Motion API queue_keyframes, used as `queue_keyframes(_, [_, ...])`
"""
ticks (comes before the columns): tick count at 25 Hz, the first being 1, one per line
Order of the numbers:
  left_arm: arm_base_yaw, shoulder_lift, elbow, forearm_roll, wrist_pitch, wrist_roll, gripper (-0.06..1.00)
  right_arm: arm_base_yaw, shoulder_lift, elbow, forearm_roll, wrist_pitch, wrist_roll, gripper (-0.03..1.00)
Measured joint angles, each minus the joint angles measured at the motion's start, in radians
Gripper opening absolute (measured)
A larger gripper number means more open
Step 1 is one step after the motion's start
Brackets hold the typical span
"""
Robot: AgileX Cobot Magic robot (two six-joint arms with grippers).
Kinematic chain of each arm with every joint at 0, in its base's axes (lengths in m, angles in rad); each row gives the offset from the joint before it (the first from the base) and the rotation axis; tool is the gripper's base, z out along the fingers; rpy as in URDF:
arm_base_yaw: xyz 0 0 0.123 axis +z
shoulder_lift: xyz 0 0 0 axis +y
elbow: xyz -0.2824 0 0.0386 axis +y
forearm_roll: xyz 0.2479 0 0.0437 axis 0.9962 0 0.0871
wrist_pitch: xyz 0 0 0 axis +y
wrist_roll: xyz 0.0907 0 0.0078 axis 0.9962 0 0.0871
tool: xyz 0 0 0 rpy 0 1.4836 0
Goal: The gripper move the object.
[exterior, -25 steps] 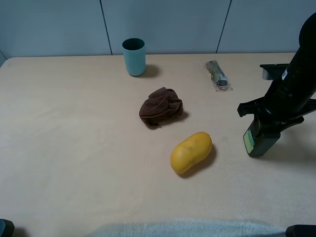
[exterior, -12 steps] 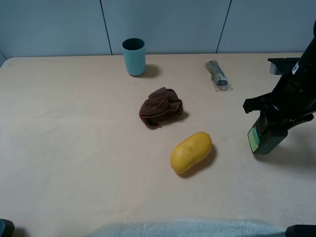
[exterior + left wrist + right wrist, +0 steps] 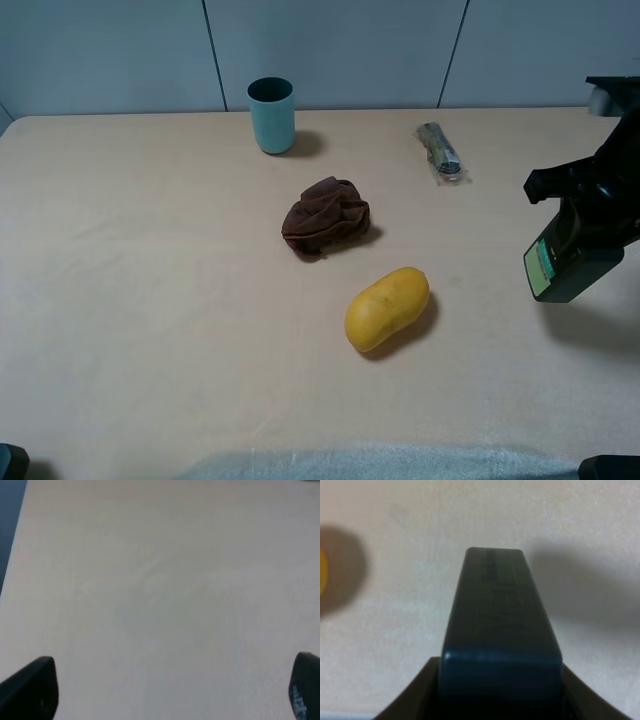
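We find the dark green bottle (image 3: 560,265) held in the right gripper (image 3: 588,212) at the right edge of the counter (image 3: 150,300), well apart from the yellow fruit (image 3: 387,307), the crumpled brown cloth (image 3: 325,216), the teal cup (image 3: 271,114) and a small wrapped packet (image 3: 441,151) near the far edge. The jaws are closed on the bottle's upper part, one on each side; its cap is hidden behind them. The bottle hangs tilted, label side toward the middle of the counter, and its shadow lies apart from its base, so we judge it lifted clear of the surface. On handling: we judge it a small rigid plastic container, light to moderate in weight according to its fill, which we cannot tell. Its flat sides give the jaws parallel faces to bear on, but the smooth skin could slip, and a grip so high leaves the body free to swing; a hold nearer the middle would be steadier. It does not look fragile. The high camera shows the bottle's position, tilt and light green label (image 3: 541,268), none of which the wrist cameras give. The right wrist camera shows what the high one hides: the dark green bottle (image 3: 500,630) sits centred between the jaws, flanked evenly. The left wrist camera shows the left gripper (image 3: 167,692), jaws wide and holding nothing, over bare counter.
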Motion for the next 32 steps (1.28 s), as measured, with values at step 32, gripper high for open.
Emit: queue_keyframes(32, [0.000,0.000,0.000,0.000,0.000,0.000,0.93,0.089,-0.011,-0.153,0.143,0.125,0.024,0.30])
